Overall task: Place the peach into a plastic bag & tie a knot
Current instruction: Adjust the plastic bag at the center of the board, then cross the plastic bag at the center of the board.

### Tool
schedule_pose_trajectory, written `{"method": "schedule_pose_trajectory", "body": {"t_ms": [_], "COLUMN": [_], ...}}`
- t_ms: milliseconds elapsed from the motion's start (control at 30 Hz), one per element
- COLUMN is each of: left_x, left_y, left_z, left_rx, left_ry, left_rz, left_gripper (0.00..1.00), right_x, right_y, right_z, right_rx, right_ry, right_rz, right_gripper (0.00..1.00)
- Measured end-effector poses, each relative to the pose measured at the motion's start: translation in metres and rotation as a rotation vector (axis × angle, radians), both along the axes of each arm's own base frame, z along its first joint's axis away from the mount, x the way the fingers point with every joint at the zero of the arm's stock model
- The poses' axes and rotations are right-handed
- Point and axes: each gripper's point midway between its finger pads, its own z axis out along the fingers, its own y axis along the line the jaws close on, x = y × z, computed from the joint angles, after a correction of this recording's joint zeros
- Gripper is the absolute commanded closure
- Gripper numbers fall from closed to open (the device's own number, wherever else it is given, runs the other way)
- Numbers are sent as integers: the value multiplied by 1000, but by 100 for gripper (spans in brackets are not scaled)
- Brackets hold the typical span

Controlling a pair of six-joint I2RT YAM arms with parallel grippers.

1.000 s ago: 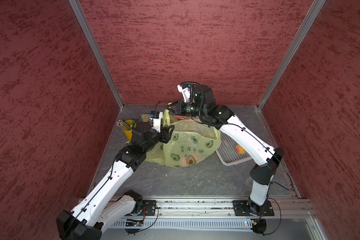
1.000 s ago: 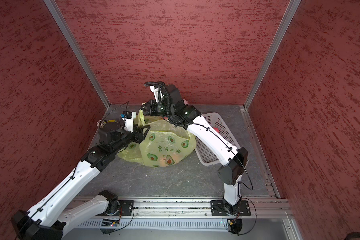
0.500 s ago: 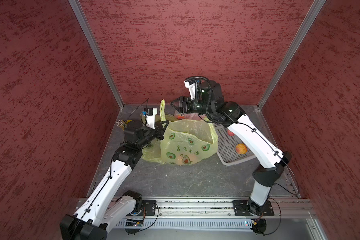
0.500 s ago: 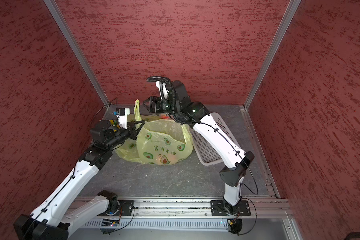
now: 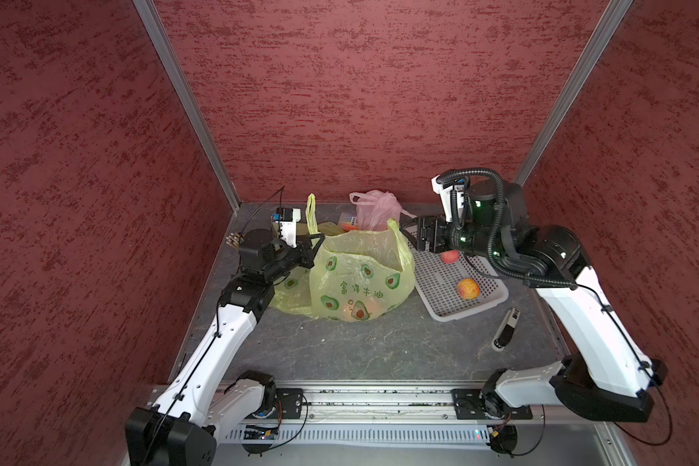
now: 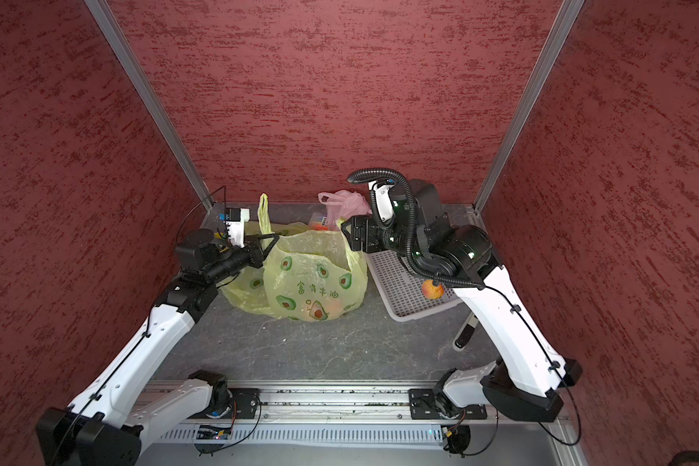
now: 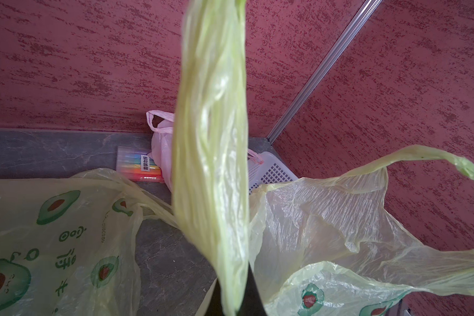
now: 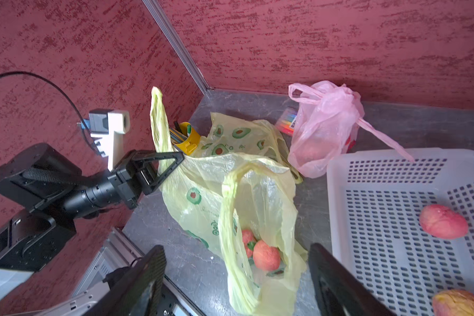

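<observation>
1. Peach (image 8: 266, 258) sits at the bottom of the plastic bag (image 5: 360, 274). The bag stands mid-frame on the worktop (image 5: 360, 351) in both top views. There is a second reddish shape beside the peach; I can't tell if it's fruit or print.
2. Change over the last second: the bag was lower and wider with both arms crowded over it. Now it stands taller with its mouth open.
3. Left hand (image 5: 317, 241) was part-open and is now clamped tight on the left handle (image 5: 310, 210). The handle sticks up as a twisted strip at the upper left of the bag.
4. Right hand (image 8: 237, 247) was closed over the bag and is now spread wide, holding nothing. It has backed off to right of centre, over the upper-left corner of the basket (image 5: 440, 290).
5. Right handle (image 5: 396, 238) is free, a limp loop at the bag's upper-right rim, well apart from the left one.
6. My read: placing looks done and the knot isn't started. Only one handle is held. The right hand likely has to regrasp its handle before the two can be crossed.
7. Risk: the film is thin and the loop is floppy, so it's easy to miss the handle or pinch the bag wall with it.
8. Not involved: spare peaches (image 5: 468, 289) in the basket, a pink bag (image 5: 374, 210) behind, and a second avocado-print bag (image 5: 291, 290) flat beside the left arm.
</observation>
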Motion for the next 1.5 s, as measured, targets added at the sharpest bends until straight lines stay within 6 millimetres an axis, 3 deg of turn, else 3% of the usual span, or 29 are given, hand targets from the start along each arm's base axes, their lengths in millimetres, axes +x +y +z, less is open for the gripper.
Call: {"method": "schedule_pose_trajectory", "body": {"t_ms": [400,567,700,867,1000,1133,1300,1400,1500], "left_x": [-2,-5,-8,-16,-28,-42,-59,-63,-57], "left_y": [-1,-2,-3,-4,-4,-6,-14,-17,-19], "left_z": [2,4,4,4,4,7,18,19,12], "left_rx": [-4,-8,-9,-8,2,13,7,2,-5], "left_ry": [-3,-8,-6,8,16,32,49,64,104], "left_rz": [-10,-23,-34,-49,-73,-110,-186,-211,-217], "left_gripper": [100,100,100,100,100,100,100,100,100], "right_x": [21,35,45,58,59,53,50,61,73], "right_y": [35,42,38,26,12,7,25,43,56], "right_z": [-46,-62,-61,-42,-25,-5,12,-1,-44], "right_rx": [-71,-113,-143,-159,-165,-148,-84,-77,-126], "right_ry": [94,109,70,-42,-136,-221,-213,-148,-43], "right_rz": [79,69,31,-35,-79,-64,8,27,33], "right_gripper": [32,56,81,94,97,89,82,79,55]}}
